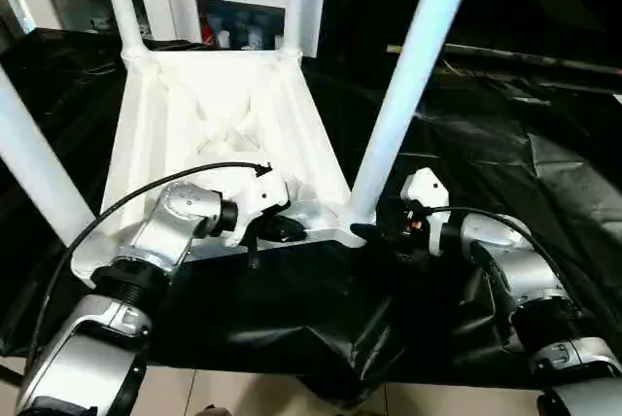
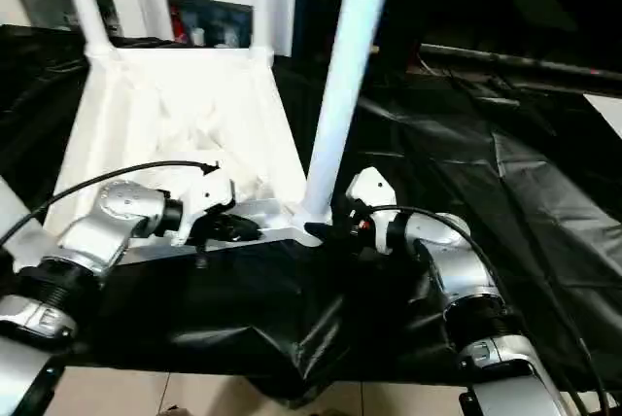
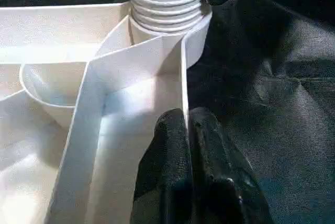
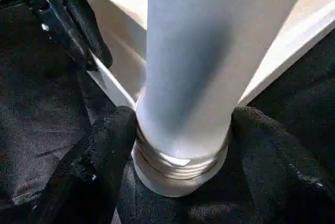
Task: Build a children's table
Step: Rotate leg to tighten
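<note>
Left eye view: the tabletop [image 1: 219, 134] lies underside up on the black-draped desk [image 1: 544, 154], filling the upper left and centre. Four legs stand in its corner sockets, the near right leg [image 1: 408, 76] rising through the middle of the frame. The left gripper [image 1: 282, 229] sits at the tabletop's near rim; the right gripper [image 1: 374, 233] is at the leg's base.

Left wrist view: the left jaws are closed, pinching the thin rim wall at lower centre.

Right wrist view: the right jaws stand wide on either side of the leg's threaded foot, which looks partly screwed in, with threads showing. Judging by this, assembly is nearly done; seating this last leg and turning the table upright remain.
</note>
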